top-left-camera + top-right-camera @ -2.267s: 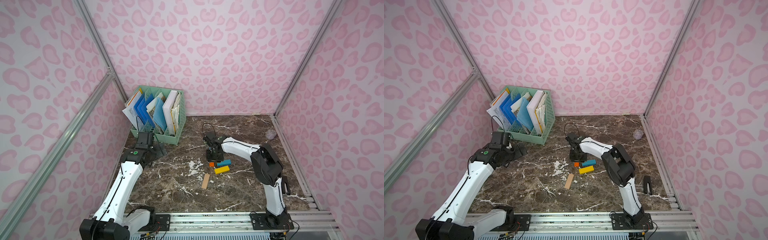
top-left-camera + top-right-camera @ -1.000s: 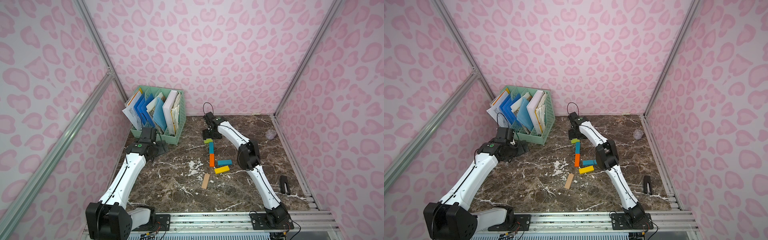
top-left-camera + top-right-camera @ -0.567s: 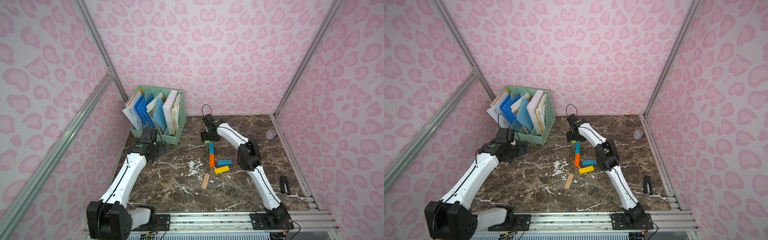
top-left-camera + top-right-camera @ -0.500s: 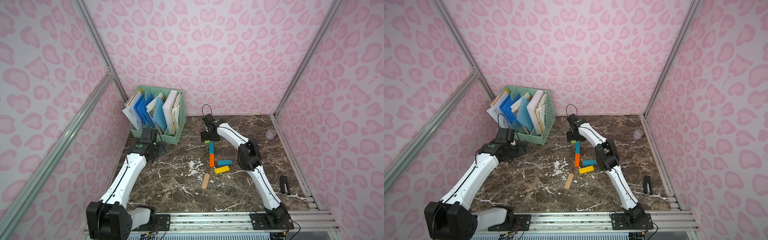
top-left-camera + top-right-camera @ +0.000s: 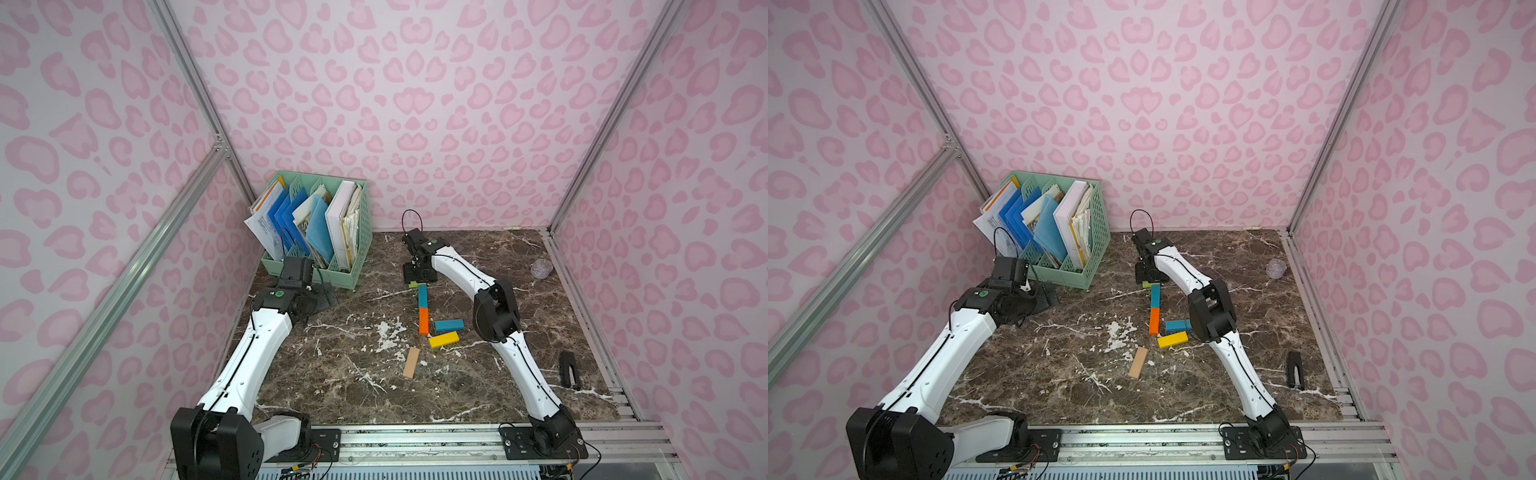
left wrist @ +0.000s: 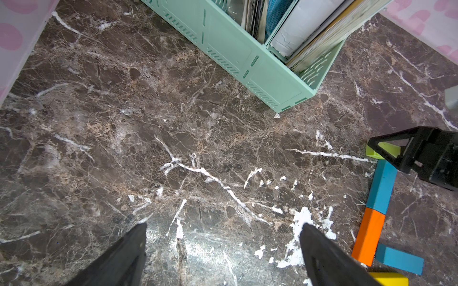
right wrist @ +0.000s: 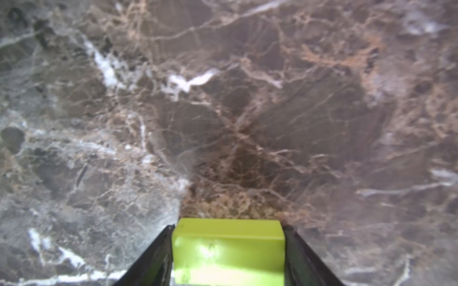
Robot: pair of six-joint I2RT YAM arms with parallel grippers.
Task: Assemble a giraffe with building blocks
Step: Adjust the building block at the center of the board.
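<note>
Lime-green block: clamped between the right gripper jaws, on the marble table, at the far end of the blue block. Left gripper: jaws wide apart.

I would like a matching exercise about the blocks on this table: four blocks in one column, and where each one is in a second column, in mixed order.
1. lime green block
2. orange block
3. tan block
4. yellow block

A. lies alone, touching no other block
B. end to end with a teal block
C. gripped by the right end effector
D. alongside the second teal block

Pairs: 1-C, 2-B, 3-A, 4-D
</note>
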